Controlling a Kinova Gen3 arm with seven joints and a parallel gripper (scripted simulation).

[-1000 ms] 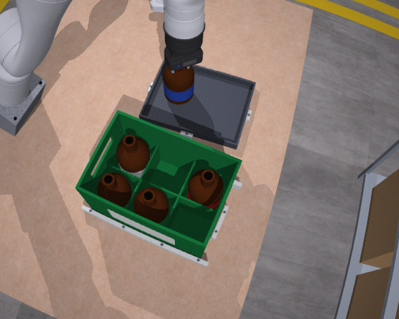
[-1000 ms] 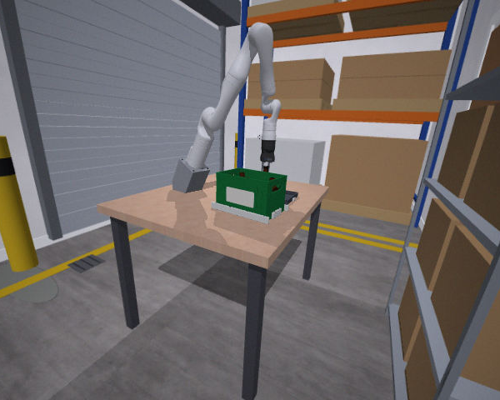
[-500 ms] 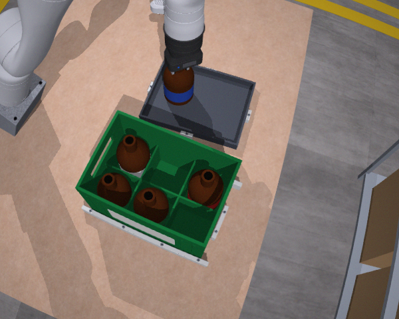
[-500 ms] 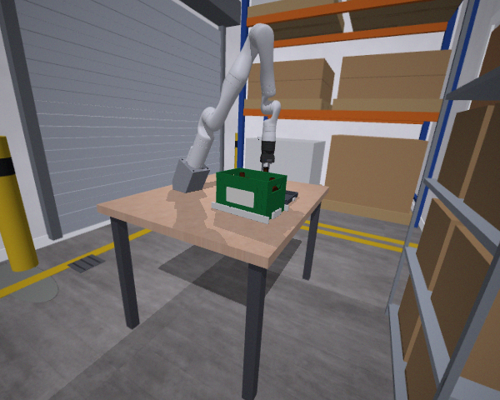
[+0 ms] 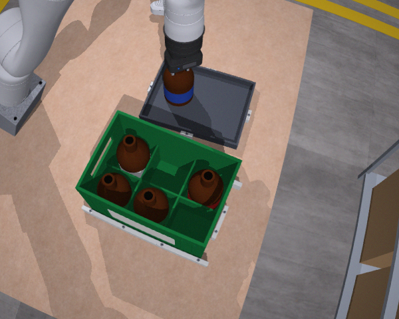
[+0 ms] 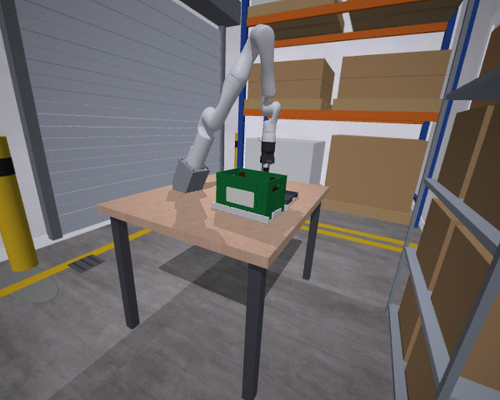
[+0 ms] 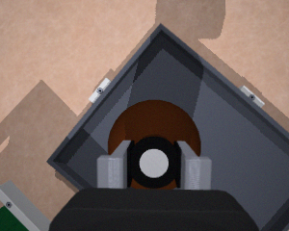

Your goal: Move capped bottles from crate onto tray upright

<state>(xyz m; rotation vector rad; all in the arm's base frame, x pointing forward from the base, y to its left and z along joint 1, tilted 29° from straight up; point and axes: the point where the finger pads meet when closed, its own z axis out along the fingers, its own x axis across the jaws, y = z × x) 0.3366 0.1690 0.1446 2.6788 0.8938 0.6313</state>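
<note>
My gripper [image 5: 181, 70] is shut on the neck of a brown capped bottle with a blue label [image 5: 178, 87]. It holds the bottle upright over the left part of the dark grey tray [image 5: 201, 104]. In the wrist view the fingers clamp the white cap [image 7: 154, 164] with the brown bottle body [image 7: 154, 130] over the tray [image 7: 207, 144]. The green crate [image 5: 158, 181] holds several open brown bottles [image 5: 132, 152], [image 5: 114, 188], [image 5: 150, 203], [image 5: 205, 187]. In the exterior view the gripper [image 6: 266, 165] hangs just behind the crate [image 6: 250, 193].
The arm's grey base [image 5: 12, 103] stands at the table's left. White brackets [image 5: 144, 236] edge the crate and the tray. Two crate compartments stand empty. Shelving with cardboard boxes [image 5: 382, 240] stands to the right, off the table.
</note>
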